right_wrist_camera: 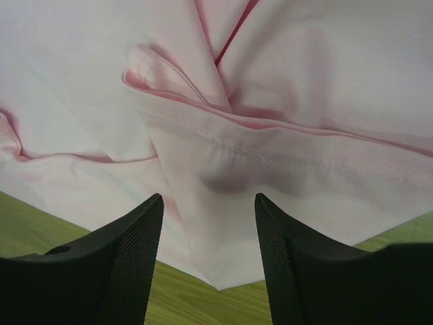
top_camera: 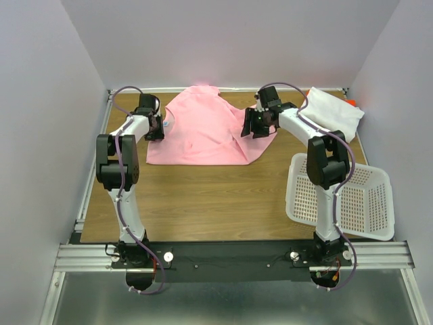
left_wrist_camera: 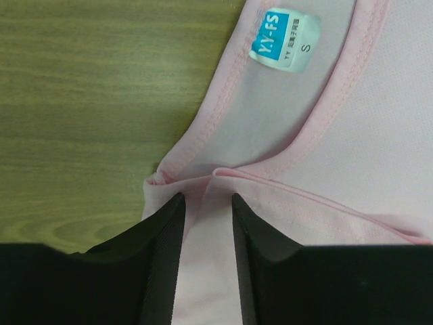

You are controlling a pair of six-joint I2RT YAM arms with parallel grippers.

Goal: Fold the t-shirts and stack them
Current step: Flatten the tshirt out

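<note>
Closest to the lens, the two black fingers [left_wrist_camera: 162, 257] of your left gripper [left_wrist_camera: 207, 198] stood a narrow gap apart. A strip of the plain light pink cloth t-shirt [left_wrist_camera: 379, 101] showed in that gap, but the fingers were not pressed shut on it. Just ahead of the tips, toward 12 o'clock, ran the shirt's folded neckline, and the small blue size label [left_wrist_camera: 284, 37] sat at 1 o'clock.

Your right gripper [right_wrist_camera: 209, 197] was spread wider, its jaws holding nothing, poised over a creased, stitched edge of the pink t-shirt [right_wrist_camera: 304, 68]. The brown wood-grain table [right_wrist_camera: 223, 305] showed under the tips.

From above, the pink t-shirt [top_camera: 203, 128] lay spread at 12 o'clock on the table [top_camera: 203, 196]. You had the left gripper [top_camera: 157, 128] at its 9 o'clock edge and the right gripper [top_camera: 256, 128] at its 3 o'clock edge. A soft white t-shirt [top_camera: 331, 112] lay folded flat at the table's 2 o'clock, well apart from the pink one. A sliver of an orange-red t-shirt [top_camera: 351, 103] peeked out at the white one's far right corner. The white perforated plastic basket [top_camera: 365, 196] rested at 4 o'clock, hanging over the table's right edge.
</note>
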